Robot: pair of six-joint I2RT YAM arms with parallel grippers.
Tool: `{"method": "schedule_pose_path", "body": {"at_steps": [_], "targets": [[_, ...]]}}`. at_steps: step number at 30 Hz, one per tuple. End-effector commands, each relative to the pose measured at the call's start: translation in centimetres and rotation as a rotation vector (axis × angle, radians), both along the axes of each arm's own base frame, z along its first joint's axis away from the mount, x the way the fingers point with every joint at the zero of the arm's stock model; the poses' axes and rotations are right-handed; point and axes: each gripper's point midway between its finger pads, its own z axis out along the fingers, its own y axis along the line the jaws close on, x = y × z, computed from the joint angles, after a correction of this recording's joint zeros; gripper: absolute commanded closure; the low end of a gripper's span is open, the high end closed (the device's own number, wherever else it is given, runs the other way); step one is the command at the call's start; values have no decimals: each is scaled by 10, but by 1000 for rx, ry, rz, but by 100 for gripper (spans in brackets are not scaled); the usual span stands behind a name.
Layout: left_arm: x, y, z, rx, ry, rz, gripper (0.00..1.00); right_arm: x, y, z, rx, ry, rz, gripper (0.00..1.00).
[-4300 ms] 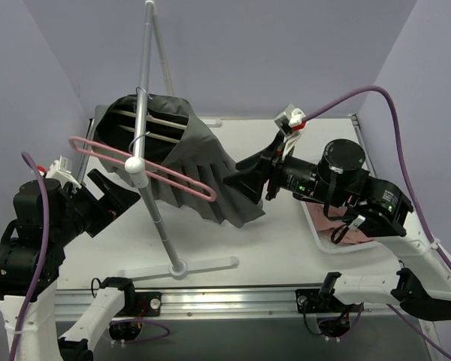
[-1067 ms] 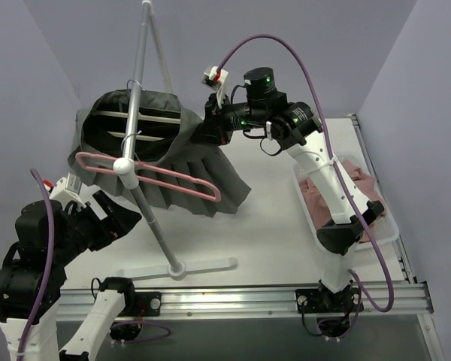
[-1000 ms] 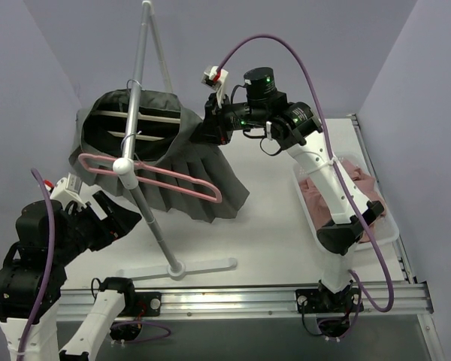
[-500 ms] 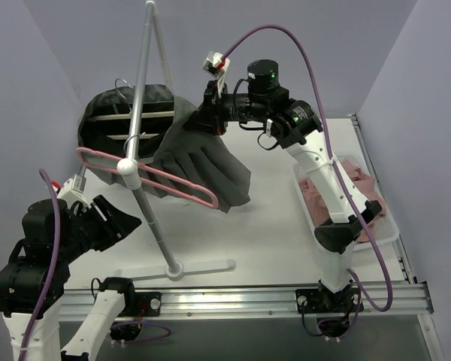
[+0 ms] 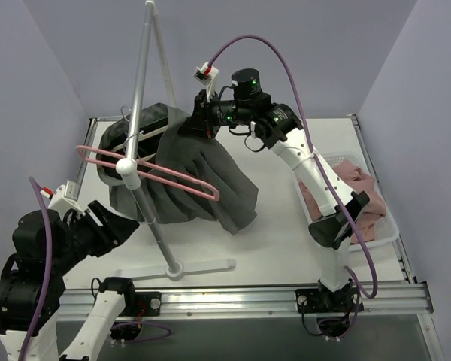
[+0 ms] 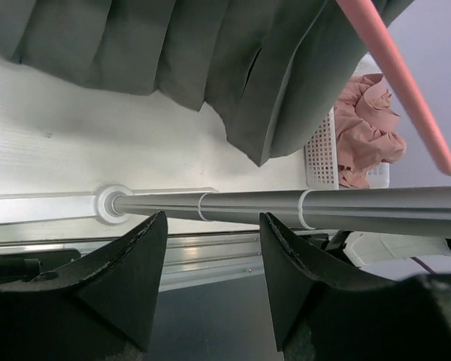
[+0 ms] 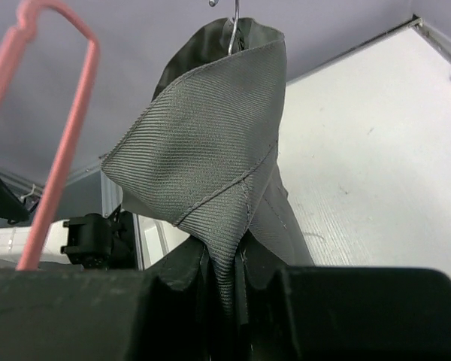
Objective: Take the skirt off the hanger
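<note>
The grey pleated skirt (image 5: 199, 177) hangs from a wire hanger (image 5: 132, 134) on the rack's pole (image 5: 139, 83). Its hem droops towards the table. My right gripper (image 5: 198, 125) is shut on the skirt's waistband, high beside the pole. In the right wrist view a fold of the skirt (image 7: 210, 150) is pinched in the right gripper (image 7: 229, 293), and the hanger's metal hook (image 7: 231, 26) shows above it. My left gripper (image 5: 114, 224) is open and holds nothing, low and left of the skirt. In the left wrist view the left gripper (image 6: 210, 289) sits under the pole (image 6: 286, 204) and the skirt (image 6: 210, 68).
A bare pink hanger (image 5: 146, 169) hangs off the pole's end knob, in front of the skirt. The rack's foot (image 5: 177, 267) rests on the table near the front rail. A white basket (image 5: 383, 233) of pink clothes stands at the right.
The right gripper has drawn the waistband left, towards the pole. The skirt and its hanger have dropped lower and the hem has spread. The left arm has sunk slightly.
</note>
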Motion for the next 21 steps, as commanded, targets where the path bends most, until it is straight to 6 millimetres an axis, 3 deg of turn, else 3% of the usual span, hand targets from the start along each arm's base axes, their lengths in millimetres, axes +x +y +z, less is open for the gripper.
{"method": "schedule_pose_path", "body": {"at_steps": [1,3,5,9,14,17,18,21], "targets": [[-14,9,-3,34,25,27,37,1,-10,28,63,-54,-47,100],[-10,14,-2,52,20,57,28,2,-18,23,48,-41,-70,100],[-1,17,-3,71,32,72,19,3,-22,4,19,1,-81,100],[15,27,-20,141,95,109,13,-1,-38,-9,-3,33,-100,100],[24,39,-45,144,155,216,12,-7,-52,-30,-27,76,-110,100],[32,41,-61,119,162,267,12,-14,-62,-23,9,79,-114,100],[34,40,-64,108,162,271,13,-16,-64,-32,5,103,-111,100],[53,28,-77,54,171,247,18,-20,-67,-29,35,116,-94,100]]}}
